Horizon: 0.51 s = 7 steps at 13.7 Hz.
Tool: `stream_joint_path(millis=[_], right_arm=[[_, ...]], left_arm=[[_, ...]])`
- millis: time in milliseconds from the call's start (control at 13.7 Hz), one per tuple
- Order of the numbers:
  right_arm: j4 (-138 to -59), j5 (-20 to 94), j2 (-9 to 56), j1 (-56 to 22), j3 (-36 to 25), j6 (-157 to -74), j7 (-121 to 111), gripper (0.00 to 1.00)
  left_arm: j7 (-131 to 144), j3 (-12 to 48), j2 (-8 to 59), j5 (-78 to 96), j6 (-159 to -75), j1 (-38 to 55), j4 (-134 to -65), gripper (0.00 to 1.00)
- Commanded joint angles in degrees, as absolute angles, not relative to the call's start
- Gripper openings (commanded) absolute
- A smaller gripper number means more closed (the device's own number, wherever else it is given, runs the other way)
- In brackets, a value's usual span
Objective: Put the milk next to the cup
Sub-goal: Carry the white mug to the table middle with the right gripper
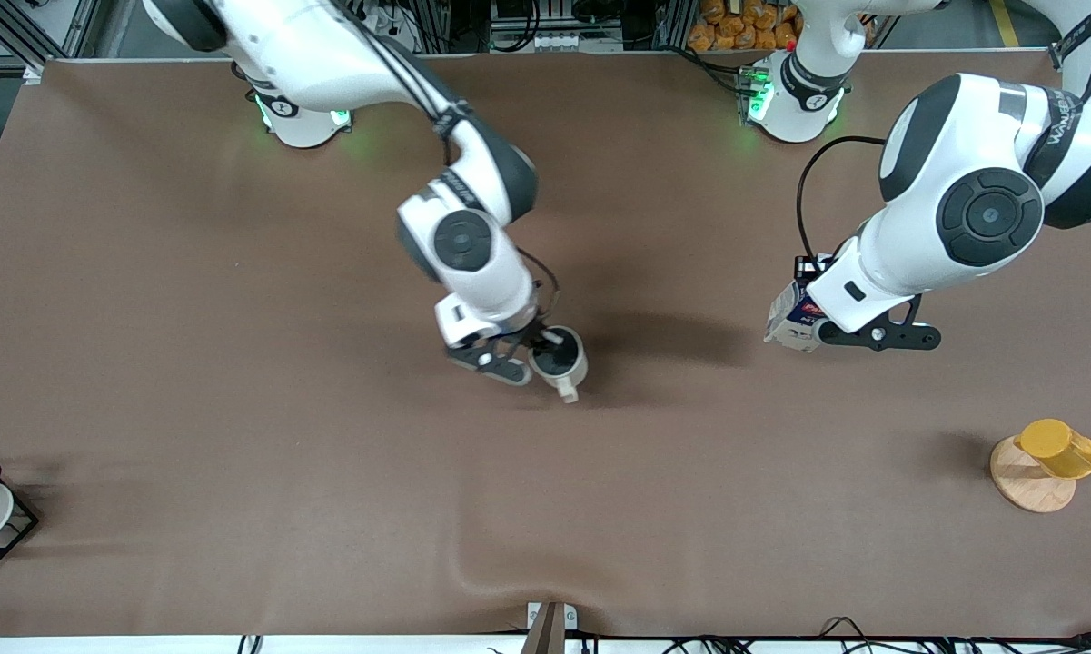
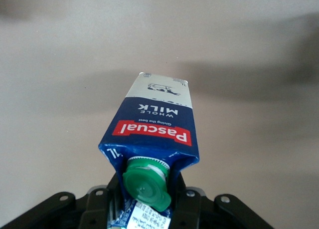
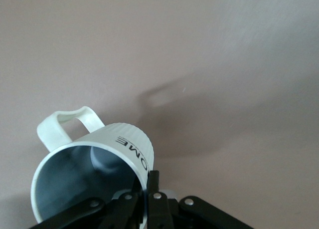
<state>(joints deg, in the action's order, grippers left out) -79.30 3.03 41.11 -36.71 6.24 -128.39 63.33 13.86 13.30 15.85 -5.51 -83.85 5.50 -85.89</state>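
The right gripper (image 1: 545, 350) is near the tabletop's middle, its fingers pinching a pale ribbed mug's (image 1: 559, 361) rim. The left gripper (image 1: 804, 329), toward the left arm's end, grips a dark blue milk carton (image 1: 788, 318).

**A:** What surrounds the work area?

**B:** A wide table (image 1: 236, 454) covered with a smooth brown cloth fills nearly the whole front view. The cloth puckers into a ridge near six o'clock, above a small metal bracket (image 1: 550, 622) at the table's edge.

**A:** And past the edges?

**B:** At twelve o'clock, metal framing (image 1: 472, 23) and tangled cables. Around one o'clock, a heap of orange packets (image 1: 745, 23). Along the six o'clock edge, a white strip (image 1: 236, 645) with black cables (image 1: 872, 627) trailing over it.

**A:** How is it lit?

**B:** Evenly from above, leaving soft shadows on the cloth.
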Motion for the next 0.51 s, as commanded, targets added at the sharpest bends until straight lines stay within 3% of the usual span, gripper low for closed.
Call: stream_joint_path(millis=[0,438], right_arm=[[-77.61,0.19,41.92,-38.23,5.45,-127.27,65.3,0.0],[-75.5,-3.95,46.84,-41.92,3.96,-126.03,68.29,0.0]], left_arm=[[15.55,13.54,15.03,-5.63,-82.71,5.45,-85.96,0.4],[17.4,13.71,15.38,-5.63,-82.53,5.45,-86.48,0.4]])
